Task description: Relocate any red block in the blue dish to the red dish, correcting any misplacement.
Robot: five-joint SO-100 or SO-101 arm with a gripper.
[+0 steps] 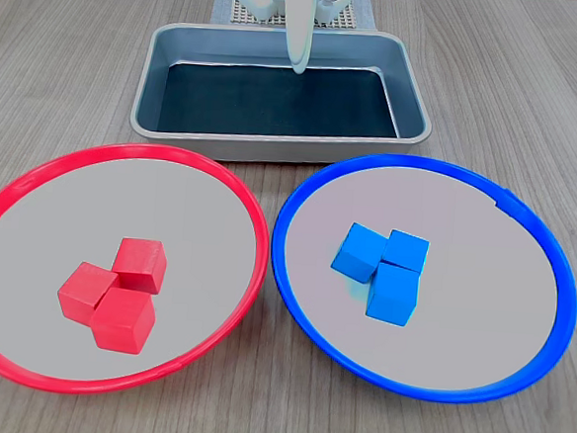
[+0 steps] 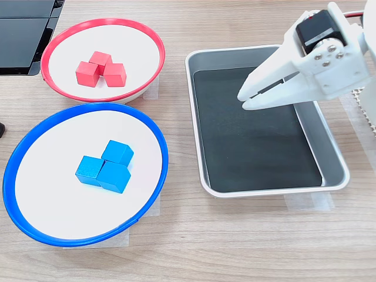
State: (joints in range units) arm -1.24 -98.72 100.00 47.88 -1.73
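Over the metal tray [image 2: 329,158], gripper [image 2: 242,98] hovers nearly closed and empty, since blue dish [image 1: 303,297] holds only blue cubes [image 1: 382,268].

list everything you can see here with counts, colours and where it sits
red dish: 1, red rim, pale grey inside, on the first exterior view's left
red blocks: 3, red, clustered touching inside the red dish
blue dish: 1, blue rim, pale grey inside, on the first exterior view's right
blue blocks: 3, blue, clustered touching inside the blue dish; no red block among them
metal tray: 1, silver with dark floor, nothing in it, beyond the dishes in the first exterior view
table: 1, wood grain
dark flat object: 1, black, second exterior view's top left corner
end effector: 1, white, jaws nearly closed, holding nothing, above the tray
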